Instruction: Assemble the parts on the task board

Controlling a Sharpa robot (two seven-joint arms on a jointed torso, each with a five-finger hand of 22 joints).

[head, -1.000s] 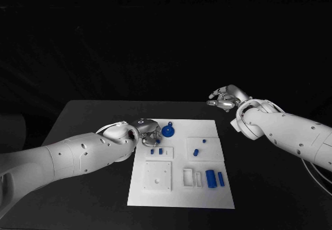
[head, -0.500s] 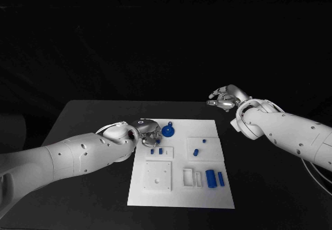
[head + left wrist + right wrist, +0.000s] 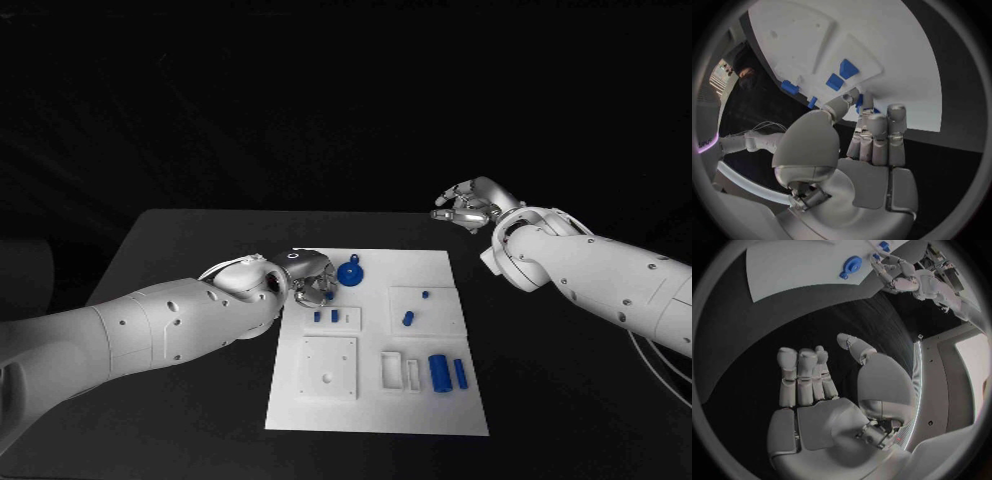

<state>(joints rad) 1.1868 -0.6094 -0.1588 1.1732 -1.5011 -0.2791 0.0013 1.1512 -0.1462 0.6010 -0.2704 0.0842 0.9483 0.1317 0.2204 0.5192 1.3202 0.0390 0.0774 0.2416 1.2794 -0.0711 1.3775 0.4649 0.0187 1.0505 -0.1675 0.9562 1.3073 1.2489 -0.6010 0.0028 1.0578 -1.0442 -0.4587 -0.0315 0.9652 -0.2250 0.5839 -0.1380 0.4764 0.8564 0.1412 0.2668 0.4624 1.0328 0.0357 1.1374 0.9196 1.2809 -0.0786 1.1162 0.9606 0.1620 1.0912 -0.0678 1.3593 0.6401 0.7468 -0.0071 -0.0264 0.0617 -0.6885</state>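
Observation:
The white task board (image 3: pixel 407 268) lies mid-table. My left hand (image 3: pixel 307 282) is down at its far-left corner area, pinching a small blue part (image 3: pixel 859 101) between thumb and fingers (image 3: pixel 877 131). Just beside that hand lies a round blue part (image 3: pixel 351 272) with a tab. Two small blue parts (image 3: pixel 326 316) stand in a raised block below the hand, seen close up as blue parts (image 3: pixel 841 75). A blue cylinder (image 3: pixel 438 373) and a slim blue bar (image 3: pixel 460 373) lie at the board's lower right. My right hand (image 3: pixel 469 206) hangs above the table's far right, fingers apart, holding nothing.
More small blue parts (image 3: pixel 408 319) sit on a raised white block right of centre. A white square plate (image 3: pixel 330 367) with holes and a white frame (image 3: pixel 394 370) occupy the board's lower half. The black table (image 3: pixel 188 250) stretches to the left of the board.

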